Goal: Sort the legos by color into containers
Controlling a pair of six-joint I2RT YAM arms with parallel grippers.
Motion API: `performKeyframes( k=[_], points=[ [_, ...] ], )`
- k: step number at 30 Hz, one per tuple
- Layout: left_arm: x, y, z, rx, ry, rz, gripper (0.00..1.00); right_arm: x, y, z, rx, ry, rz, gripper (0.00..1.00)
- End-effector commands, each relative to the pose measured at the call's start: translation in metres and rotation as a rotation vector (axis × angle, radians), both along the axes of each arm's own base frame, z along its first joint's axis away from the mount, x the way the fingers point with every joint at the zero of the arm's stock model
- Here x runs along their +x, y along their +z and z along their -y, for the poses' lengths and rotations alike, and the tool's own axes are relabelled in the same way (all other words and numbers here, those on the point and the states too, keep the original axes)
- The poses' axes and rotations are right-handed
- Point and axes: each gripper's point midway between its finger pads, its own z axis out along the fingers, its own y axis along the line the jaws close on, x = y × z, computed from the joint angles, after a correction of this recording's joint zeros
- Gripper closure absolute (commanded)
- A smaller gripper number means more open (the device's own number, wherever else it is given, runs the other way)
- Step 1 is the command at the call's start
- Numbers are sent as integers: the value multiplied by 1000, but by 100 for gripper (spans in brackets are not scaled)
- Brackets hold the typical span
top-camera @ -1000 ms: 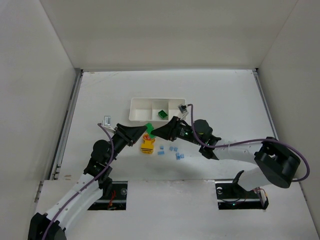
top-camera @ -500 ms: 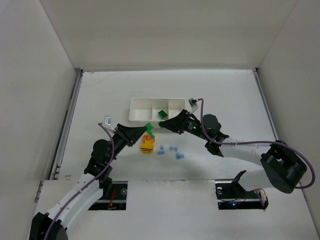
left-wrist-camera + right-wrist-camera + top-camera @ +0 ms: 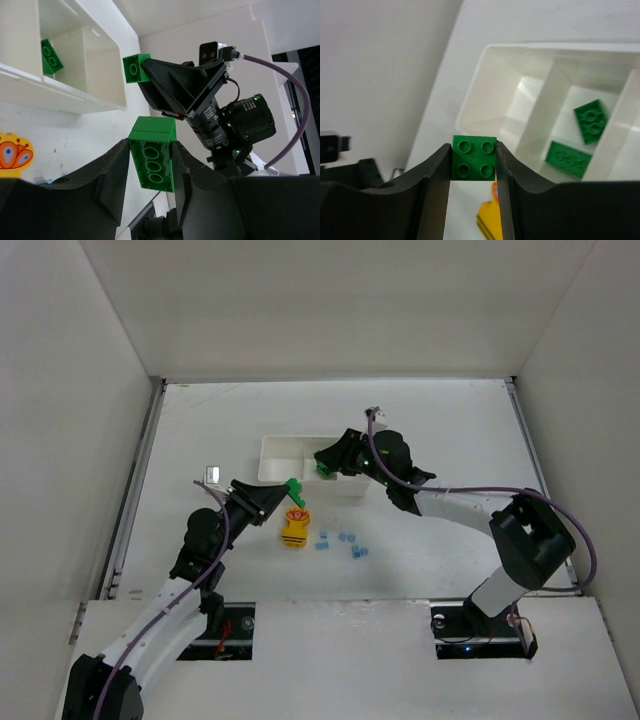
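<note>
My left gripper (image 3: 151,150) is shut on a long bright green lego (image 3: 152,160), held above the table near the yellow-orange lego (image 3: 294,530). In the top view the left gripper (image 3: 283,497) sits below the white three-compartment container (image 3: 270,446). My right gripper (image 3: 474,150) is shut on a square green lego (image 3: 474,157) and hovers by the container's near rim (image 3: 520,47). In its middle compartment lie two green legos (image 3: 590,120) (image 3: 567,158). Small light blue legos (image 3: 347,538) lie scattered on the table in front.
White walls close in the table on the left, back and right. The right arm (image 3: 450,505) stretches from its base across the table's right half toward the container. Both arms' purple cables hang beside them.
The right gripper has pulled away from the left gripper and swung back and down to the container with its square green lego. The left gripper has kept its long green lego and barely moved.
</note>
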Motion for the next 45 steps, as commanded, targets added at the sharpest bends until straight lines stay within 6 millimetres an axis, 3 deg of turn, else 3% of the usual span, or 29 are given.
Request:
performKeyframes(
  k=[1, 7, 11, 14, 18, 24, 29, 37, 45],
  points=[
    [10, 20, 2, -22, -6, 23, 86, 27, -8, 10, -141, -94, 48, 65],
    [18, 22, 4, -13, -27, 16, 86, 44, -25, 1, -179, -102, 28, 59],
    [20, 23, -2, -15, -19, 32, 85, 52, -29, 6, -174, -127, 19, 40],
    [20, 22, -4, -15, -27, 42, 85, 51, -18, 9, -156, -127, 36, 32],
    [20, 22, -2, -16, -47, 51, 85, 32, 4, 13, -116, -92, 66, 29],
    [16, 17, 11, -41, -120, 29, 85, -29, 46, 8, 115, 100, 102, 25],
    [6, 26, 22, -70, -177, 48, 85, -66, 60, -3, 289, 252, 77, 17],
    [-9, 39, 36, -90, -240, 80, 85, -84, 58, -17, 363, 322, 28, 17],
    [-12, 40, 35, -101, -235, 81, 85, -96, 54, -28, 376, 351, -3, 32]
  ],
)
